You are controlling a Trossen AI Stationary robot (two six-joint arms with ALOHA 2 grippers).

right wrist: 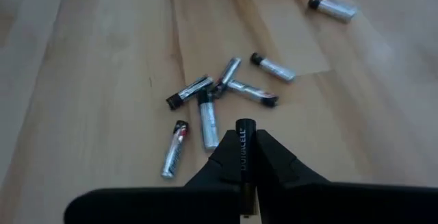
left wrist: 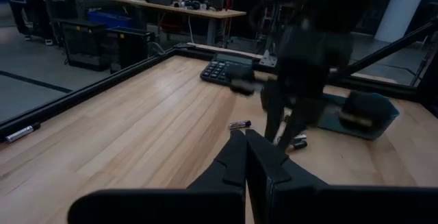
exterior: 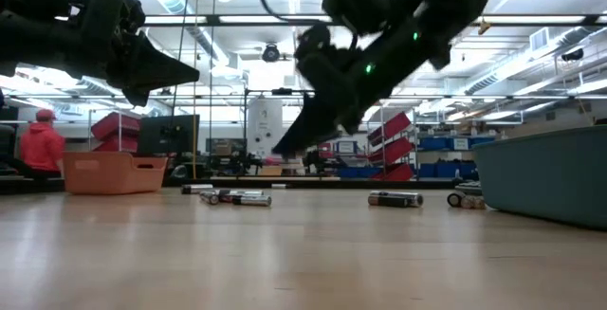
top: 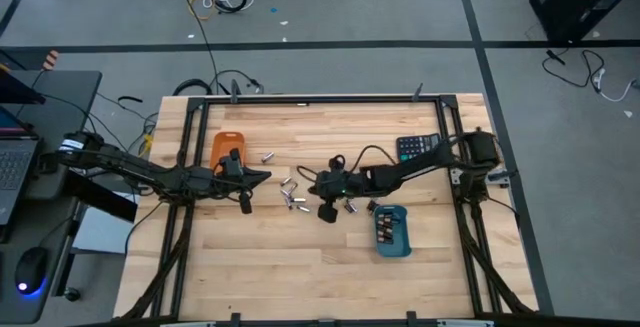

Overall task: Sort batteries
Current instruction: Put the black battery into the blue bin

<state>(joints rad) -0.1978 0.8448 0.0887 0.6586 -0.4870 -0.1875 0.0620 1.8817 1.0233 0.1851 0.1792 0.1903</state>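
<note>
Silvery, dark-capped batteries (right wrist: 205,107) — scattered

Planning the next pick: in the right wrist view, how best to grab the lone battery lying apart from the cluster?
Grip the lone silvery cylindrical battery with the dark cap across its middle, coming from above, jaws straddling its long axis: it lies flat on the wooden table with clear space around it.

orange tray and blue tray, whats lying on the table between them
In the high view, loose batteries lie between the orange tray and blue tray, under the right gripper.
</note>
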